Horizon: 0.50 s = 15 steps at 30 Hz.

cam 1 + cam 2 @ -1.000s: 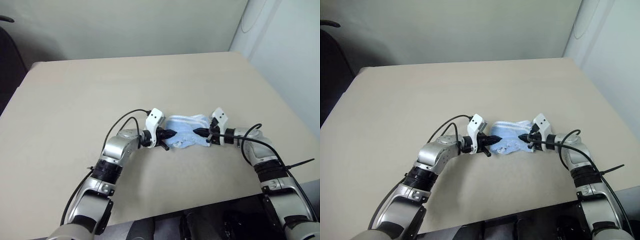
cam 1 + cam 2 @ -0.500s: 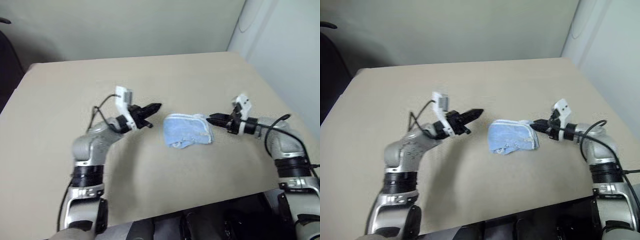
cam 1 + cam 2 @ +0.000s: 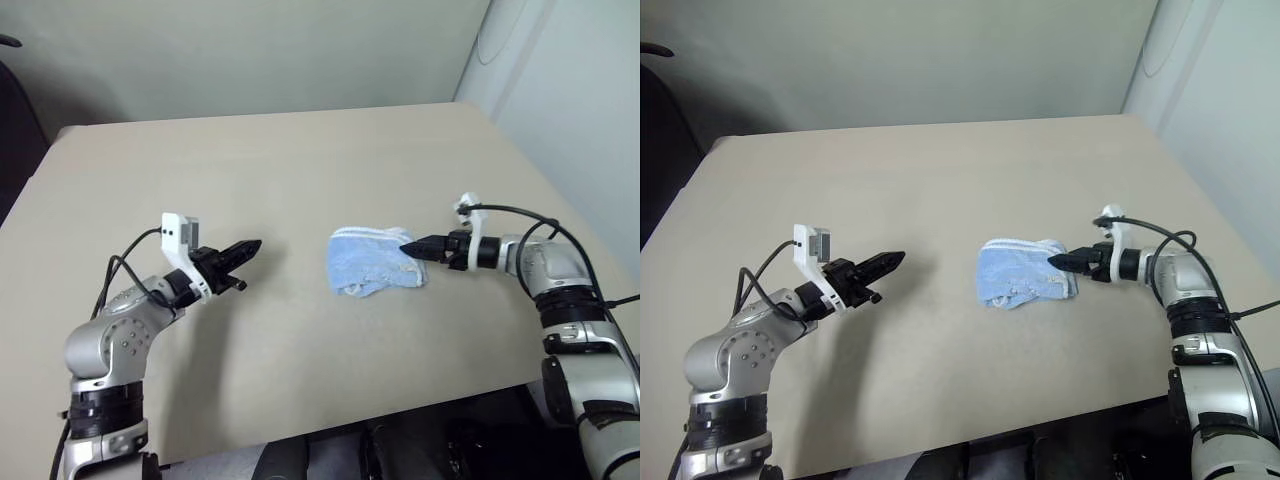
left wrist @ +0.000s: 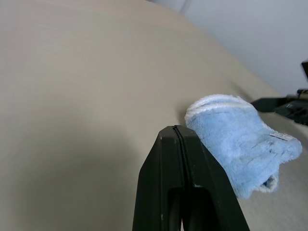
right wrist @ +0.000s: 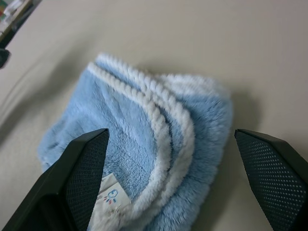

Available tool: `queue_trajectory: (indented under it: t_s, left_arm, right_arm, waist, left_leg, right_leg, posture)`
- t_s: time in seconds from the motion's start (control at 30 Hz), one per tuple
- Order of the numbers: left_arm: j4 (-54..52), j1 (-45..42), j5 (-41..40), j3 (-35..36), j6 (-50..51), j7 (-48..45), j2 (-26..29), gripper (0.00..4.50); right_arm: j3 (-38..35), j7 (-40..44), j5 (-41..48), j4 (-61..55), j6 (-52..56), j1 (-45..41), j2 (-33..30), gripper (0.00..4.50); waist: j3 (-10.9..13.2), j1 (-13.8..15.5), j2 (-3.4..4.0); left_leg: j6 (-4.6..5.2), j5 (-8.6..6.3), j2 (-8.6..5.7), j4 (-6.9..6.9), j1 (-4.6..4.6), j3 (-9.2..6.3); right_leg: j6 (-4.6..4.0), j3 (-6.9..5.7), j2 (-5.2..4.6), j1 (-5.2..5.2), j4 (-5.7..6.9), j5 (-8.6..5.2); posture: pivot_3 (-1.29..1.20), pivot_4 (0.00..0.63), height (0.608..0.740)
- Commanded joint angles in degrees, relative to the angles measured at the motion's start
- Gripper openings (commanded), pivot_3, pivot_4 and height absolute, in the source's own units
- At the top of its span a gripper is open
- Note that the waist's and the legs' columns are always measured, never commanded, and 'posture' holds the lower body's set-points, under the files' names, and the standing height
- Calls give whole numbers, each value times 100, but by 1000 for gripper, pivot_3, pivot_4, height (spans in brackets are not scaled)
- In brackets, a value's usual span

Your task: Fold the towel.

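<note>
The towel (image 3: 375,262) lies on the beige table (image 3: 300,150) as a small folded light blue bundle, its white edging stacked along the far side. A white tag (image 5: 113,195) with a small printed motif sticks out of it. My right gripper (image 3: 410,245) points at the towel's right end, just above it. Its fingers (image 5: 86,163) stand wide open to either side of the bundle and hold nothing. My left gripper (image 3: 250,247) hovers well to the left of the towel, shut and empty, pointing toward it. The left wrist view has the towel (image 4: 240,139) past the shut fingertips (image 4: 175,132).
The table's front edge (image 3: 330,430) runs close below both arms. A dark chair (image 3: 15,110) stands off the table's left side and a pale wall (image 3: 570,90) rises to the right. Bare tabletop lies between the left gripper and the towel.
Both grippers were at the towel's ends a second ago. The left gripper has pulled away to the left, still shut. The right gripper has opened, rolled and backed off slightly. The towel stays on the table.
</note>
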Motion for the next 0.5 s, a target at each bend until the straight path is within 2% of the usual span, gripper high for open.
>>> queue_trajectory:
  t_s: [0.03,0.27,0.4,0.5]
  left_arm:
    - [-543,188,-294,269,48,214,-2,0]
    - [-850,384,-519,273,51,533,-64,0]
    - [-784,288,-575,231,37,613,-30,0]
    - [-733,228,-588,197,32,617,-17,0]
  right_arm:
    - [191,15,-268,85,-366,-69,50,4484]
    - [359,286,-362,112,-587,-19,290,4484]
    - [244,320,-228,-48,-400,-12,383,3574]
    - [99,298,-118,-172,-199,6,389,2507]
  waist:
    - [0,-2,0]
    - [0,-44,0]
    - [0,-60,0]
    - [0,-63,0]
  left_leg:
    - [5,-3,0,0,0,0]
    - [18,-9,3,5,11,-2]
    - [16,-9,5,4,11,-2]
    - [11,-8,5,2,9,-2]
  right_leg:
    - [-1,-1,0,0,1,0]
    - [-16,-6,0,9,3,9]
    - [-21,-9,1,7,5,7]
    - [-22,-10,1,4,4,6]
  posture:
    - [0,150,740]
    - [0,150,740]
    - [0,150,740]
    - [0,150,740]
